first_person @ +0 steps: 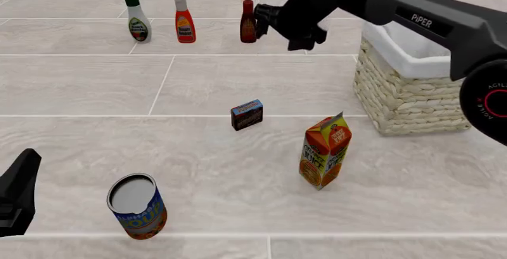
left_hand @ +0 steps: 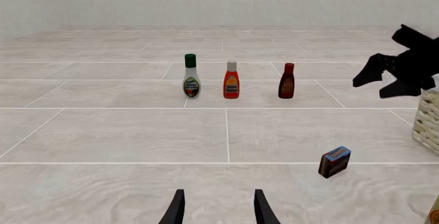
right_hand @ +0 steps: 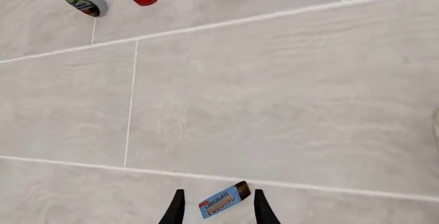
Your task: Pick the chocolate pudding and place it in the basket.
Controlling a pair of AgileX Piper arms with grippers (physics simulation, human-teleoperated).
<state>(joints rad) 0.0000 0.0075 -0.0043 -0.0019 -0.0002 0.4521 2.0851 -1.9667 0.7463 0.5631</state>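
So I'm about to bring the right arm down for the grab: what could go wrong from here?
The chocolate pudding stands on edge and sits skewed between the right tool's open fingers, so closing may tip it or catch a corner. The juice carton stands close by on the basket side, so a low carry could knock it over.

A pale tiled floor (first_person: 237, 87) carries three sauce bottles (first_person: 184, 21), the chocolate pudding (first_person: 246, 114), juice carton (first_person: 325, 151), can (first_person: 138, 206) and basket (first_person: 408, 95).
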